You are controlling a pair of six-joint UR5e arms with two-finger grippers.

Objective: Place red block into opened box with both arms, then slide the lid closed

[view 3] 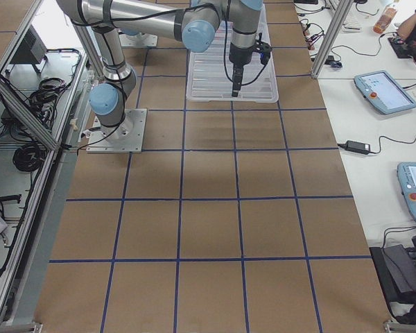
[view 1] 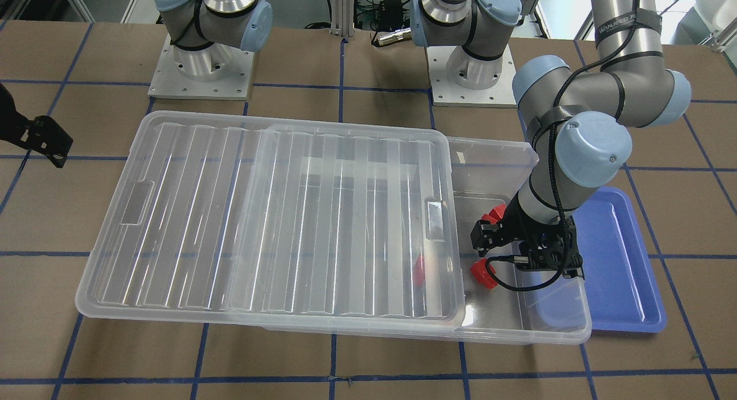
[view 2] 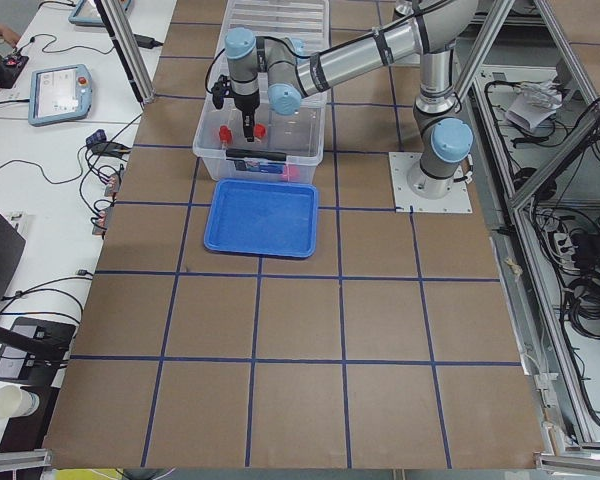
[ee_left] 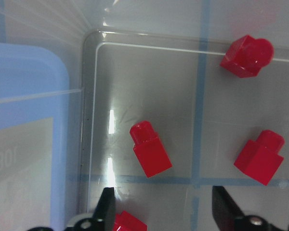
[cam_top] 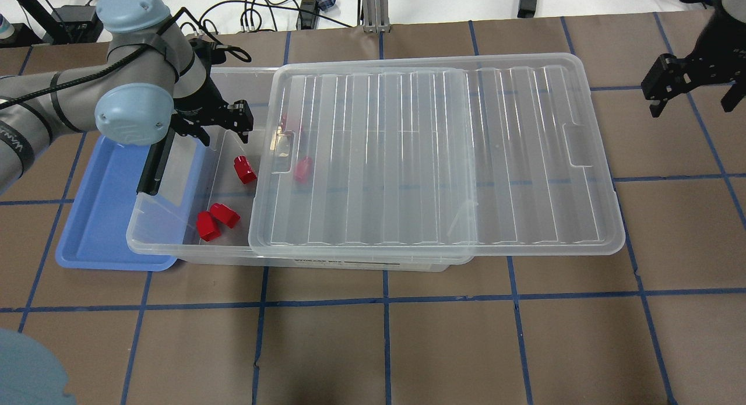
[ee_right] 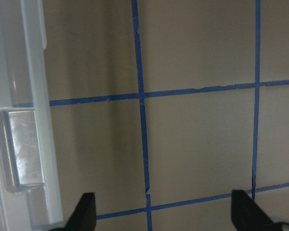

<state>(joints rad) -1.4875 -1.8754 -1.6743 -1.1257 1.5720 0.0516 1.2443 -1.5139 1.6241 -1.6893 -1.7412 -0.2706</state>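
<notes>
Hovering left gripper at upper left, fingers spread, empty, over uncovered end of box. Lying loose on box floor, left-centre: red block, more red blocks nearby. Covering centre with lid, overhanging rightward. Hanging right gripper at upper right, spread, off lid.

Box: clear translucent plastic, glossy, glare spots on floor.
Lid: same clear plastic, ribbed, shiny.
Red blocks: smooth glossy plastic.
Blue tray: glossy plastic.
Table: matt brown paper-like cover, blue tape lines.
Arms: brushed silvery metal, matt blue caps.
</notes>
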